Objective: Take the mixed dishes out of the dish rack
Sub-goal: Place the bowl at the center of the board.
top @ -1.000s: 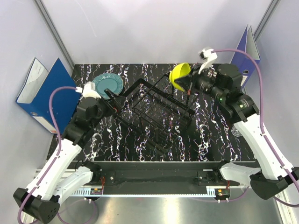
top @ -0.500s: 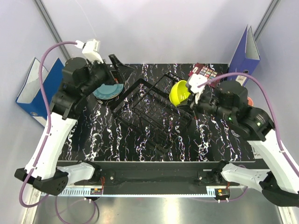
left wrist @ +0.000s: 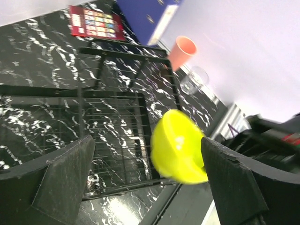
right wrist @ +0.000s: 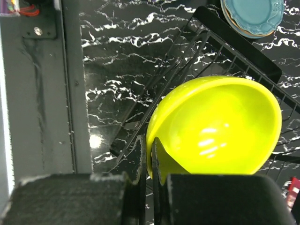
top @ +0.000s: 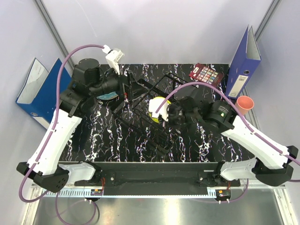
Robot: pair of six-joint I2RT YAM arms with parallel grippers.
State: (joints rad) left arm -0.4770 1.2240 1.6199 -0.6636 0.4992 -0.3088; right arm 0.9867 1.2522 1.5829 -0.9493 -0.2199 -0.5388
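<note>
My right gripper (top: 164, 115) is shut on the rim of the small yellow-green bowl (top: 156, 108), which hangs tilted over the middle of the black wire dish rack (top: 154, 140). In the right wrist view the fingertips (right wrist: 151, 164) pinch the bowl's (right wrist: 220, 126) edge. The left gripper (top: 127, 88) stands open and empty at the rack's back left corner; its view shows the bowl (left wrist: 180, 147) between its far-apart fingers (left wrist: 61, 183). The teal scalloped plate (right wrist: 253, 16) lies on the table, partly hidden under the left arm. A pink cup (top: 244, 104) and a clear glass (left wrist: 194, 80) stand at the right.
A blue binder (top: 37, 93) leans at the left wall and another (top: 243, 61) stands at the back right. A red printed card (top: 205, 72) lies flat at the back. The grey rail (right wrist: 70, 93) runs along the table's near edge.
The right arm has swung the bowl from the rack's back right corner down to over its middle. The left arm has risen off the teal plate and turned toward the rack, still open.
</note>
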